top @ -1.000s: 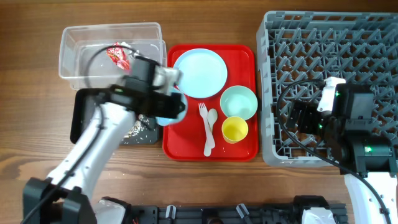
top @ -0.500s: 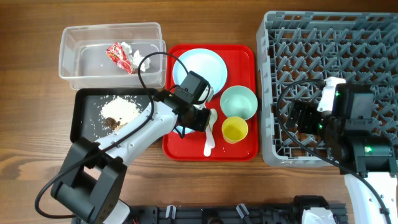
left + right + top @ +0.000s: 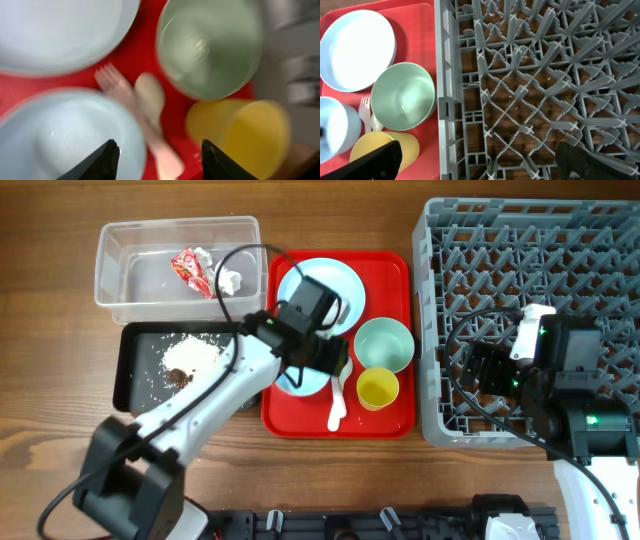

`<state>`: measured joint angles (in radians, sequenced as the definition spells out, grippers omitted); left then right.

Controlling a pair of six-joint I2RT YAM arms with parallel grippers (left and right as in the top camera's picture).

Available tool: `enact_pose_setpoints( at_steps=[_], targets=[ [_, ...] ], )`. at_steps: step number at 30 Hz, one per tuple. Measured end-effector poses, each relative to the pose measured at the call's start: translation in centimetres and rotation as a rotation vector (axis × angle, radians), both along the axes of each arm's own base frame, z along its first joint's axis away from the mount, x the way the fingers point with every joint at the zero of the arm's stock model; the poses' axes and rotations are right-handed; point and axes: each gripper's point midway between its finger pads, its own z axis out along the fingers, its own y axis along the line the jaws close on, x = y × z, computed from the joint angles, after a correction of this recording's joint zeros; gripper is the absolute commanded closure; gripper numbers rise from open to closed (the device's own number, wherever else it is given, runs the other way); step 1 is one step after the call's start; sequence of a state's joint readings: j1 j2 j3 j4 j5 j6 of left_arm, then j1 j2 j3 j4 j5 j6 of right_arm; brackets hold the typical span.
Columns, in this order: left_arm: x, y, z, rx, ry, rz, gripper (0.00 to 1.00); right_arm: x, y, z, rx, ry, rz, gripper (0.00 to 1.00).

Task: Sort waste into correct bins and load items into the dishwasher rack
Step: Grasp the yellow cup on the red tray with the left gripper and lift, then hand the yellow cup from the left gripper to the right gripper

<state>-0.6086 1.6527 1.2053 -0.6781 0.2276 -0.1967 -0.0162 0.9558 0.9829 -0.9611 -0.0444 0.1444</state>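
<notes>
Your left arm has swung away from the black tray [image 3: 135,385] since a second ago and now reaches over the red tray [image 3: 395,420]. The blue bowl [image 3: 296,384] has come across with it. Your right arm has not shifted.

The rack [image 3: 500,260] fills the table's 3 o'clock side. Your right claw [image 3: 485,160] hangs over the rack's 9 o'clock edge, fingers spread wide above the grey lattice.

The red tray lies at the centre. The clear tub [image 3: 130,280] stands at 11 o'clock, and the black tray is just beside it at 9 o'clock.

On the red tray:
- The plate [image 3: 350,285] lies at 12 o'clock, partly under your left arm.
- The blue bowl is at 8 o'clock.
- The green bowl [image 3: 384,344] is at 3 o'clock.
- The yellow cup [image 3: 378,388] is just beside the green bowl, at 5 o'clock.
- The spoon [image 3: 335,412] and fork [image 3: 107,80] lie side by side between the blue bowl and the cup.

Your left claw [image 3: 157,150] hovers with its fingers apart. The blurred wrist view shows the blue bowl's rim and the cutlery handles in the gap.

In the tub, the wrapper [image 3: 190,268] lies near the middle, with the tissue [image 3: 231,279] toward the tub's 3 o'clock end. The brown bits and white crumbs [image 3: 190,360] lie in the black tray.
</notes>
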Motion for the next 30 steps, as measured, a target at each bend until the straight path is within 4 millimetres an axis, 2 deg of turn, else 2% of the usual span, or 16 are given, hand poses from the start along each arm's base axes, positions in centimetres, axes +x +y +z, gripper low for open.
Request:
enact_pose_setpoints(
  at_steps=[2,4,7,13,15,16,17,19,21,24,27,29,30],
  targets=[
    [0.5,-1.1,2.1,-0.067,-0.039,-0.017,0.47,0.0,0.0,0.0,0.0,0.002,0.0,0.0],
    [0.3,-1.5,2.6,-0.088,-0.035,-0.03,0.47,-0.1,0.0,-0.1,0.0,0.004,0.0,0.0],
    [-0.9,-2.2,1.6,-0.076,0.009,-0.059,0.48,-0.1,0.0,-0.1,0.0,0.004,0.0,0.0],
    [-3.8,-3.9,-1.6,-0.017,0.106,-0.136,0.55,-0.1,0.0,-0.1,0.0,0.004,0.0,0.0],
    [-4.4,-4.2,-2.8,0.005,0.134,-0.15,0.73,-0.1,0.0,-0.1,0.0,0.005,0.0,0.0],
    [-4.6,-4.3,-3.6,0.017,0.151,-0.151,0.89,-0.1,0.0,-0.1,0.0,0.006,0.0,0.0],
    [-4.6,-4.3,-4.1,0.025,0.163,-0.149,0.96,-0.2,0.0,-0.1,0.0,0.008,0.0,0.0],
    [-4.8,-4.2,-5.6,0.05,0.198,-0.14,0.96,-0.3,0.0,-0.2,0.0,0.014,0.0,0.0],
    [-4.7,-4.0,-5.9,0.052,0.207,-0.127,0.96,-0.4,0.0,-0.3,0.0,0.019,0.0,0.0],
    [-4.4,-3.5,-5.7,0.042,0.224,-0.104,0.96,-0.5,0.0,-0.3,0.0,0.024,0.0,0.0],
    [-3.9,-2.5,-4.6,0.007,0.25,-0.069,0.96,-0.5,-0.4,-0.4,-0.017,0.027,-0.013,0.0],
    [-2.6,-1.7,-2.2,-0.076,0.233,-0.03,0.96,-0.5,-1.0,-0.4,-0.041,0.026,-0.046,0.0],
    [-1.7,-1.2,-0.3,-0.133,0.208,-0.008,0.96,-0.5,-1.4,-0.3,-0.05,0.023,-0.068,0.0]
  ],
)
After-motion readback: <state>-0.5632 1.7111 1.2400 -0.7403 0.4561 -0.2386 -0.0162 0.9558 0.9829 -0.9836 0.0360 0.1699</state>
